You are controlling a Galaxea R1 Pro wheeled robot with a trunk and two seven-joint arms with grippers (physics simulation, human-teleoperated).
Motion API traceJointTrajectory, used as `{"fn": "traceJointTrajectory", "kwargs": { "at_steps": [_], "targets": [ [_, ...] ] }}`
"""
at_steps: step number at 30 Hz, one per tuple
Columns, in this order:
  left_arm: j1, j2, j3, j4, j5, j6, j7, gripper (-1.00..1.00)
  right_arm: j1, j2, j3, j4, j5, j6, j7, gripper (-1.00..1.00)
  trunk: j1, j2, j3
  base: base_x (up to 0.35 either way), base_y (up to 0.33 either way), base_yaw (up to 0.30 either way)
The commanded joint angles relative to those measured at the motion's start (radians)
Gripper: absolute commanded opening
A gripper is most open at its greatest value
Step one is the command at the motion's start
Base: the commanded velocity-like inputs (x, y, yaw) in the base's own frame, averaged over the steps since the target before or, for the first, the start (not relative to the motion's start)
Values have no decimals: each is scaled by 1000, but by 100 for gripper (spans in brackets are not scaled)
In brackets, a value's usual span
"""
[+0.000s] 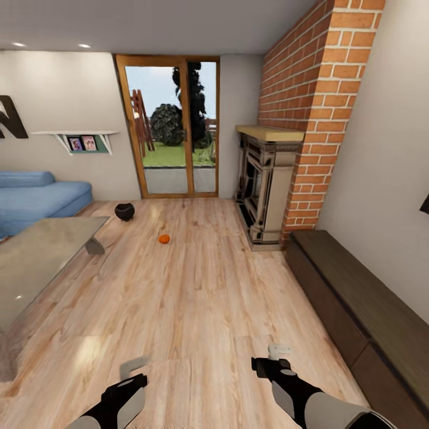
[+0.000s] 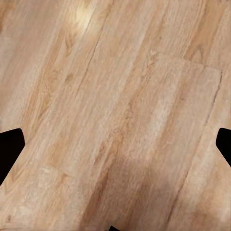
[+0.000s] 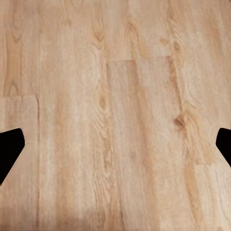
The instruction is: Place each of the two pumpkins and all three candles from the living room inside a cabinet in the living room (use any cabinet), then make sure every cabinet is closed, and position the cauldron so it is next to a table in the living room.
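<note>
**Fingers spread and empty above the floor, task things far ahead**

Fingers of both arms stand wide apart with nothing between them. In the left wrist view the left gripper (image 2: 115, 144) shows two dark fingertips (image 2: 9, 149) at opposite edges of the picture, with bare wooden floor (image 2: 120, 96) across the gap. The right wrist view gives the same: the right gripper (image 3: 115, 144), tips far apart, only floor planks between them. In the head view the left gripper (image 1: 136, 366) and the right gripper (image 1: 275, 356) hang low over the floor at the near edge, touching nothing.

To the right, along the wall, runs the cabinet (image 1: 363, 310), a long low dark-brown unit with its fronts flush. To the left stands the table (image 1: 42, 256), low and glossy grey-olive, its near end closer than its far corner.

Farther out, well ahead of both grippers, one pumpkin (image 1: 164, 239) lies on the open floor, small and orange, just beyond the table's far corner. Past it sits the cauldron (image 1: 124, 211), round and black, on the floor near the blue sofa (image 1: 36, 193) and apart from the table.

Behind them are the glass door (image 1: 173, 137) and, at right, the fireplace (image 1: 262, 185) beside a brick chimney (image 1: 316, 107).
</note>
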Motion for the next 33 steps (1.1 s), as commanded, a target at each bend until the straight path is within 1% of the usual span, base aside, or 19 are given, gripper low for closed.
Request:
{"fn": "traceJointTrajectory", "kwargs": {
  "at_steps": [1,13,15,17,19,20,27,33],
  "targets": [
    [-1,1,-8,-2,5,5,7,100,-1,0,9,1,-9,-3,-3,100,0,-1,-1,0,0,291],
    [0,2,-9,-2,4,3,7,100,-1,0,9,1,-9,-2,-3,100,0,-1,-1,0,0,291],
    [1,3,-11,-2,1,3,-7,100,-1,0,9,1,-9,-2,-3,100,0,-1,-1,0,0,291],
    [2,3,-12,-2,-1,3,-43,100,0,0,9,1,-9,-3,-2,100,0,-1,-1,0,0,194],
    [2,7,-13,-2,-3,3,-75,100,-1,0,9,1,-9,-3,-2,100,0,-1,-1,0,0,73],
    [2,8,-13,-2,-3,3,-81,100,0,0,9,1,-9,-3,-2,100,0,-1,-1,0,0,32],
    [3,10,-15,-1,-5,3,-92,100,-1,0,9,1,-9,-3,-1,100,0,-1,-1,58,0,-7],
    [3,12,-15,-1,-6,3,-93,100,-1,1,9,1,-8,-3,-1,100,0,-1,-1,274,0,-192]
  ]
}}
